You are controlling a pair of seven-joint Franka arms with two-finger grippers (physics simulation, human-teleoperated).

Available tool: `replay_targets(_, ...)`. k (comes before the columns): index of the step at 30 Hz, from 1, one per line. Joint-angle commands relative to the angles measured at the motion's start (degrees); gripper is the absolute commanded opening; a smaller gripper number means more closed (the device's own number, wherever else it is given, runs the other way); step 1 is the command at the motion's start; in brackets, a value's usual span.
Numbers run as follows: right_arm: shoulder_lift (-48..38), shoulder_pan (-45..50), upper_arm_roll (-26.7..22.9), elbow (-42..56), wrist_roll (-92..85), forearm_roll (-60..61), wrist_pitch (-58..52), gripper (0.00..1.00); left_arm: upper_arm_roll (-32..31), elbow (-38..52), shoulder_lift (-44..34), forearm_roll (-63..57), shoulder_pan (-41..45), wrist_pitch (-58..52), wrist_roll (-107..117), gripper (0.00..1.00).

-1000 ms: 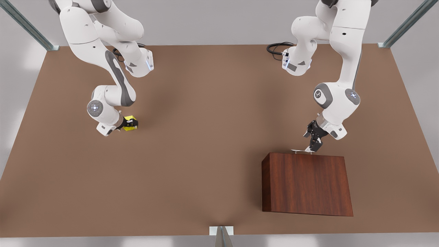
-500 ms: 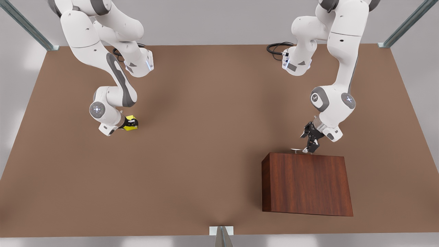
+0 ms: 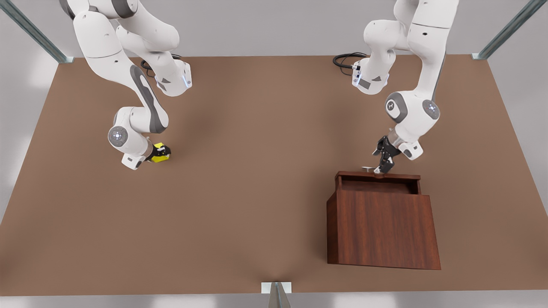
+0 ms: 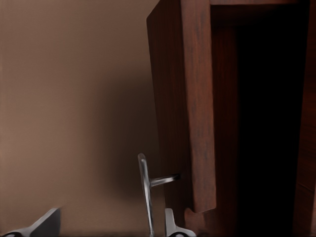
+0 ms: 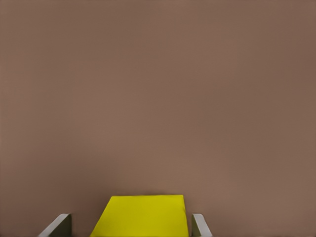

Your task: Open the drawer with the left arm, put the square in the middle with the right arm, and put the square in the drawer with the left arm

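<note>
The left gripper [image 3: 382, 167] sits at the drawer [image 3: 377, 181] on the front view's right, at the far edge of the dark wood-grain cabinet [image 3: 383, 226]. The drawer stands partly out of the cabinet, its hollow showing as a dark slot between the drawer front and the cabinet's top panel. In the left wrist view the thin silver bar handle [image 4: 144, 190] runs between the two pale fingertips [image 4: 47, 222]; one fingertip lies just beside the bar near the drawer front, the other stands well off to the far side, so whether the fingers actually clamp the handle cannot be told from these pictures.

The right gripper [image 3: 160, 152] is low over the brown tabletop [image 3: 257, 171] on the front view's left — well apart from the cabinet. The yellow square [image 3: 160, 157] sits between its black fingers, at or just above the table surface; whether it touches the table cannot be told. In the right wrist view the square [image 5: 142, 215] fills the space between the two fingertips [image 5: 200, 226], with one close against its side and a thin gap at the other — the fingers are closed around the cube. The stretch of table in the middle, between the two arms, is plain brown.
</note>
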State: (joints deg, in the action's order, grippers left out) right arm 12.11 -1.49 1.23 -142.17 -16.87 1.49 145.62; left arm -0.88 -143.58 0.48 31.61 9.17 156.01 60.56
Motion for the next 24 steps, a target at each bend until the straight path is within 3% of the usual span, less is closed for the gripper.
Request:
replay_targets(1, 0.02, 0.0, 0.0, -0.04, 0.0, 0.0, 0.02, 1.0, 0.0, -0.12, -0.13, 0.03, -0.47, 0.0, 0.0, 1.0)
replay_targets(8, -0.33, 0.0, 0.0, -3.9, -1.85, 0.0, 2.04, 1.0, 0.0, -5.04, -4.53, 0.12, 0.15, -0.09, 0.09, 1.0)
replay_targets(12, -0.51, -0.09, 0.0, -3.99, -2.46, 0.0, 2.65, 0.59, 0.0, -8.03, -6.99, 0.12, 0.41, 0.0, 0.09, 1.0)
replay_targets(14, -0.51, -0.09, 0.0, -3.99, -2.46, 0.0, 2.65, 0.52, 0.0, -8.82, -8.48, 0.12, 0.41, -0.18, 0.09, 1.0)
replay_targets(19, -0.94, 0.0, 0.09, -2.94, -2.2, 0.0, 1.86, 0.48, 0.44, -7.33, -18.85, -0.14, 0.41, -6.5, 1.41, 1.0)
replay_targets(22, -3.93, 0.88, 0.35, -0.92, 0.69, 0.0, -3.06, 0.49, 0.35, -1.18, -17.72, -3.21, 0.41, -7.82, 0.88, 1.0)
replay_targets(24, -4.81, 1.14, 3.51, 1.28, 8.87, 0.0, -6.22, 0.49, 0.61, 8.93, -12.18, -9.19, 0.5, -15.2, 0.7, 1.0)
